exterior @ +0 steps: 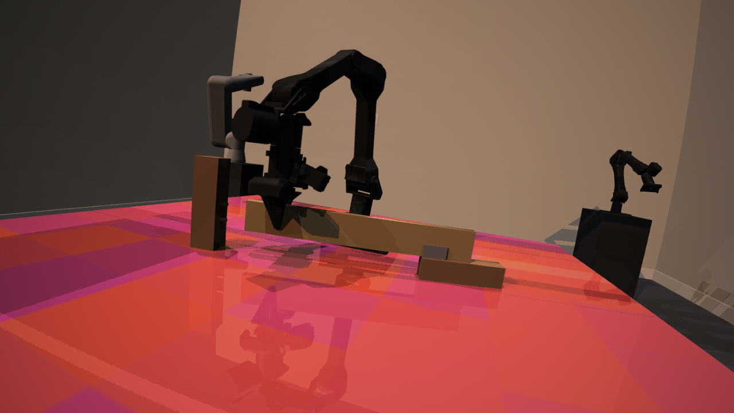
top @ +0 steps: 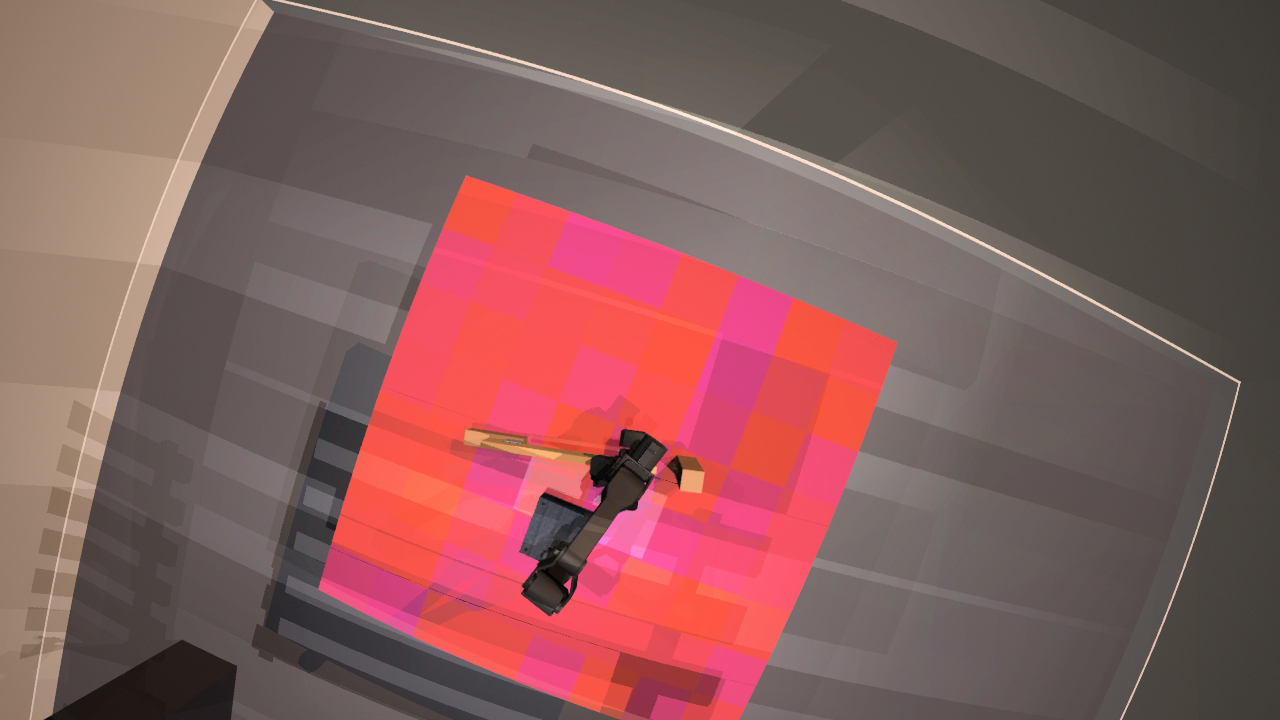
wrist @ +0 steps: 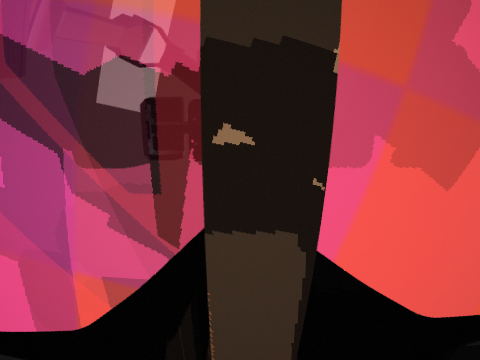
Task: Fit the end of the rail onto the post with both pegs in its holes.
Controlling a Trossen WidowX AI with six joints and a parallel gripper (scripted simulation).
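The long wooden rail point(top: 559, 454) point(exterior: 379, 233) point(wrist: 250, 300) stands on its narrow edge. Its far end rests at the grey bracket point(exterior: 435, 252) on the low footboard block point(exterior: 461, 273). My gripper point(exterior: 277, 226) point(wrist: 243, 238) is shut on the rail near its near end, one finger on each side. That near end is raised above the table, with a gap between it and the wooden post point(top: 691, 480) point(exterior: 205, 205). Two short pegs stick out of the post toward the rail, in its shadowed face. The holes in the rail end are hidden. I cannot tell whether the rail is exactly level.
The table top point(top: 626, 304) point(exterior: 317, 359) has a red, orange and pink pattern. My arm's dark base plate point(top: 546, 528) lies beside the rail. Another small arm on a black stand point(exterior: 610, 246) is in the background at the right, and a grey arm point(exterior: 219, 110) stands behind the post.
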